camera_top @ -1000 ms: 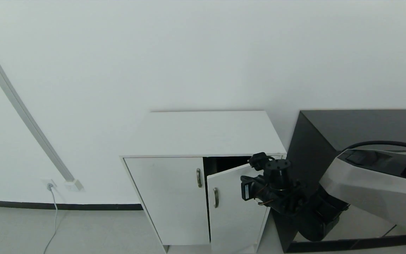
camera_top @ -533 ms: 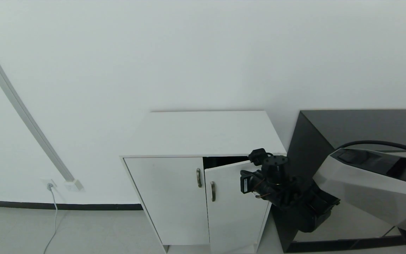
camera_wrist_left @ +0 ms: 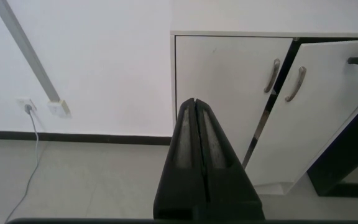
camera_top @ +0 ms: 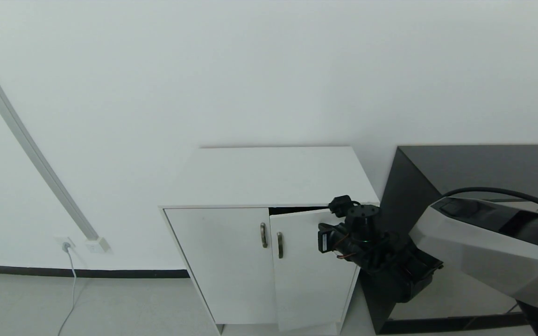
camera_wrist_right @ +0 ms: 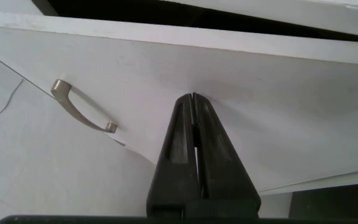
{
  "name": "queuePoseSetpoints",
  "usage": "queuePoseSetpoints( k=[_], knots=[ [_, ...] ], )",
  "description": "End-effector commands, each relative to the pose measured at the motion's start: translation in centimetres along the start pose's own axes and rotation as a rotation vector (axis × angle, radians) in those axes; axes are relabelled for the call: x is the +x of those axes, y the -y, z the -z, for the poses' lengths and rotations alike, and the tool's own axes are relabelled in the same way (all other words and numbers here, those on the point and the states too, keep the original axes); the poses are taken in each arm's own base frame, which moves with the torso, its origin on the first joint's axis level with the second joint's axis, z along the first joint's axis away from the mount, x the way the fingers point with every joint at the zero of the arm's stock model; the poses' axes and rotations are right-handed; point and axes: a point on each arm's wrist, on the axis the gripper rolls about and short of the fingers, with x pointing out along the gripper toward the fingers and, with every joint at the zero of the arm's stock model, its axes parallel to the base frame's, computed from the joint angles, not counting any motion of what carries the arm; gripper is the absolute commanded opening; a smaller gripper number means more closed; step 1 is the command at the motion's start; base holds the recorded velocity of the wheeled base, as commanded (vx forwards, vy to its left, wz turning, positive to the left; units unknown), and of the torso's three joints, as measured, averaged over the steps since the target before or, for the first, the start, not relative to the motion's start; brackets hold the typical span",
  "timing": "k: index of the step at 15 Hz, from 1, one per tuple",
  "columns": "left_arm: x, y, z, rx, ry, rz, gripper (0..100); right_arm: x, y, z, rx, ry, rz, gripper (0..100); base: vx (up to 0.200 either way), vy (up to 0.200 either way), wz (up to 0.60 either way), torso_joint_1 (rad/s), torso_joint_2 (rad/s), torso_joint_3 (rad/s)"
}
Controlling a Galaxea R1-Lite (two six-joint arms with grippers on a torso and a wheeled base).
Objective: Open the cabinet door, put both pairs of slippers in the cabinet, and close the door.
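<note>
Right wrist view: my right gripper point(camera_wrist_right: 194, 96), jaws closed on nothing, tips against the right door point(camera_wrist_right: 278, 81) of the cabinet point(camera_top: 273, 177), lower centre in head view. Door slightly ajar, inside hidden, bottom edge in view. My left gripper point(camera_wrist_left: 195, 101) is closed too.

The left gripper point(camera_wrist_left: 195, 107) stood in the foreground, jaws pressed together, pointing at the white cabinet point(camera_wrist_left: 229, 25). Its closed door point(camera_wrist_left: 219, 87) sat flush, while the neighbouring door point(camera_wrist_left: 328, 109) stood slightly ajar. A cable point(camera_wrist_left: 33, 134) hung from a wall socket point(camera_wrist_left: 25, 104) to the floor point(camera_wrist_left: 92, 180).
</note>
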Motion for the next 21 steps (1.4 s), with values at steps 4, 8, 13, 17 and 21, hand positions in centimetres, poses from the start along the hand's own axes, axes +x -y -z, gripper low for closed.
queuePoseSetpoints(
  k=[4,8,13,17,21],
  knots=[
    [0.0,0.0,0.0,0.0,-0.001,-0.001,0,0.7,0.3,0.9,0.0,-0.015,0.007,0,0.0,0.0,0.0,0.0,0.0,0.0],
    [0.0,0.0,0.0,0.0,-0.001,-0.001,0,1.1,1.1,0.5,0.006,-0.003,0.024,0,0.0,0.0,0.0,0.0,0.0,0.0],
    [0.0,0.0,0.0,0.0,-0.001,-0.001,0,1.7,1.5,0.8,0.006,-0.019,0.039,0,0.0,0.0,0.0,0.0,0.0,0.0],
    [0.0,0.0,0.0,0.0,-0.001,-0.001,0,2.1,1.9,0.9,0.011,-0.018,0.05,0,0.0,0.0,0.0,0.0,0.0,0.0],
    [0.0,0.0,0.0,0.0,-0.001,-0.001,0,2.4,2.4,1.1,0.012,-0.018,0.06,0,0.0,0.0,0.0,0.0,0.0,0.0]
  ],
)
